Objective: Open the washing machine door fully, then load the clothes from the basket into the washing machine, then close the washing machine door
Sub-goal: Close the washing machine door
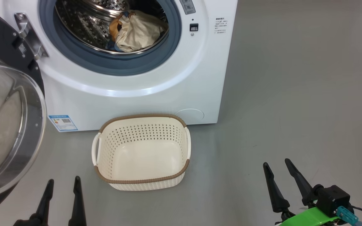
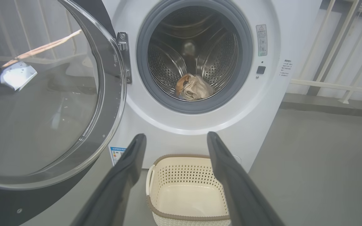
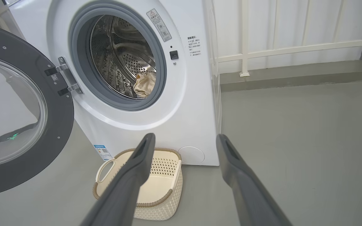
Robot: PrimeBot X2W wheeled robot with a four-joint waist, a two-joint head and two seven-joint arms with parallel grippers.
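Observation:
The white washing machine (image 1: 130, 91) stands ahead with its door (image 1: 2, 125) swung wide to the left, glass bowl facing me. The clothes (image 1: 135, 31) lie bundled at the drum's front lip, cream cloth over an orange-brown and blue piece; the same clothes (image 2: 193, 88) (image 3: 144, 85) show in both wrist views. The cream basket (image 1: 141, 152) sits on the floor before the machine with nothing in it. My left gripper (image 1: 63, 185) is open at the lower left, near the door's edge. My right gripper (image 1: 276, 166) is open at the lower right, apart from the basket.
Grey floor (image 1: 294, 94) stretches to the right of the machine. A white railing (image 3: 294, 50) and a low kerb run behind it. The open door takes up the space at the left.

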